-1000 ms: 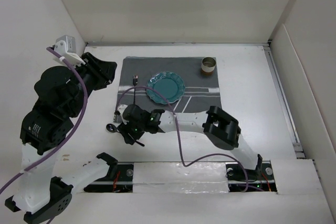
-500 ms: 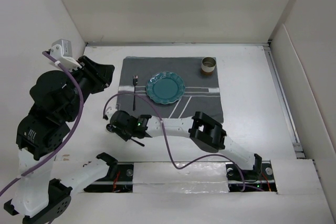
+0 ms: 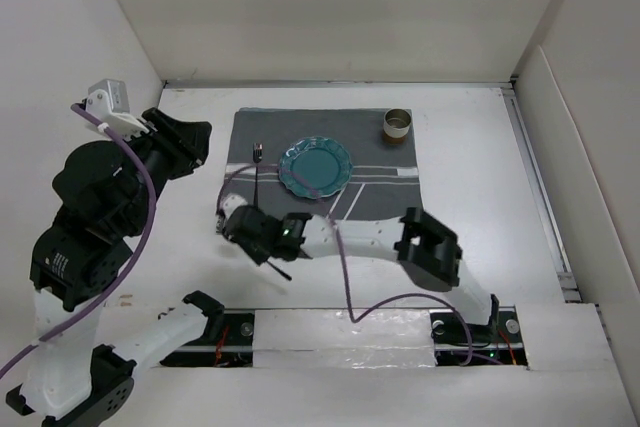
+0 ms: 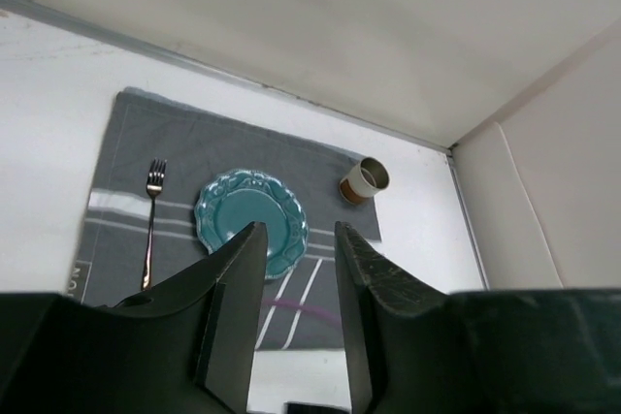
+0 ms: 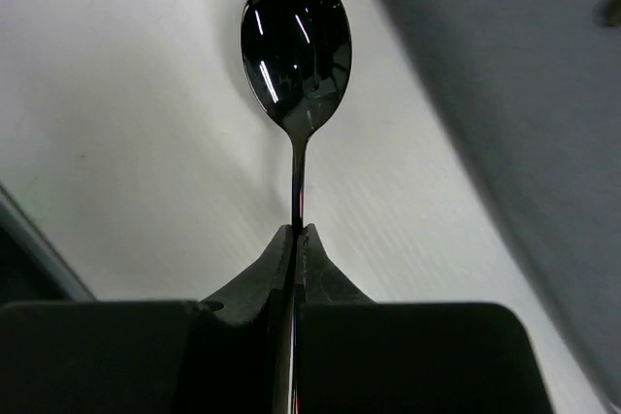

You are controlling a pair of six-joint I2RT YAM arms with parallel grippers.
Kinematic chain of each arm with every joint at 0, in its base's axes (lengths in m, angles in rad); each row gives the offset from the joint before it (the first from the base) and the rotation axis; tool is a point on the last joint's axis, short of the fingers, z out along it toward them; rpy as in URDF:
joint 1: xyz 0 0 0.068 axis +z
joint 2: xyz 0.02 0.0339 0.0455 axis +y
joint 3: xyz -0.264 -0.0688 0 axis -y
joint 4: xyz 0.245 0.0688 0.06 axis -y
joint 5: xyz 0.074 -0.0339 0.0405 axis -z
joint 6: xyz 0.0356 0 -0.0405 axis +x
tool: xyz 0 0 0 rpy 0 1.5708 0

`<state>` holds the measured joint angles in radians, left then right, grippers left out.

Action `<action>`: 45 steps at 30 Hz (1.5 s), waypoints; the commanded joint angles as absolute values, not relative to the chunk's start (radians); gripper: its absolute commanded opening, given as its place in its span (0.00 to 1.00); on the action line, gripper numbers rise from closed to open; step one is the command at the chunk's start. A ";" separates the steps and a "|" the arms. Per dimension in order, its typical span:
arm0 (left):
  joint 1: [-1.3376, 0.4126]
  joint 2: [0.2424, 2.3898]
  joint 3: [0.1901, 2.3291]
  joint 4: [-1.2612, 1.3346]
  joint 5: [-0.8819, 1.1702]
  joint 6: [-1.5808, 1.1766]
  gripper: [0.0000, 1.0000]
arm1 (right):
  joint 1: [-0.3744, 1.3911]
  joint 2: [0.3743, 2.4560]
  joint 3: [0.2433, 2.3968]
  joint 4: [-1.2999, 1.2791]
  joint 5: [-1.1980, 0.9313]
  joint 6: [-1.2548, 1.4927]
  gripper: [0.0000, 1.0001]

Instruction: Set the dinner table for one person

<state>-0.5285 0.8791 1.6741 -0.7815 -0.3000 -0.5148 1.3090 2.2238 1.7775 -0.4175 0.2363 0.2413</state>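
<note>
My right gripper [image 5: 299, 230] is shut on the thin handle of a dark shiny spoon [image 5: 296, 46], whose bowl points away over the white dinner table [image 5: 116, 143]. From above, the right gripper [image 3: 240, 229] sits just off the front left corner of the grey striped placemat [image 3: 380, 162], and the spoon is mostly hidden under it. On the mat lie a teal plate [image 3: 316, 167] and a fork [image 3: 257, 172] to its left. My left gripper [image 4: 298, 230] hangs high at the far left, open, with nothing between its fingers.
A brown and white cup [image 3: 398, 125] stands at the mat's back right corner. A purple cable [image 3: 343, 277] loops from the right arm across the near tabletop. White walls close in the table at the back and on both sides.
The right gripper reached left to the spoon lying on the table, shut on its handle and drew back right with it. The left arm drifted slightly left and toward the front.
</note>
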 commanded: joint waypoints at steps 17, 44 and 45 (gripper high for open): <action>-0.532 0.968 1.350 -0.359 -0.098 -0.531 0.45 | 0.503 1.860 1.492 -0.393 0.178 0.396 0.00; -0.532 1.049 1.264 -0.288 -0.058 -0.497 0.50 | 0.469 2.002 1.451 -0.408 0.176 0.442 0.21; -0.532 1.051 1.262 -0.287 -0.060 -0.495 0.51 | 0.469 1.993 1.450 -0.411 0.176 0.442 0.24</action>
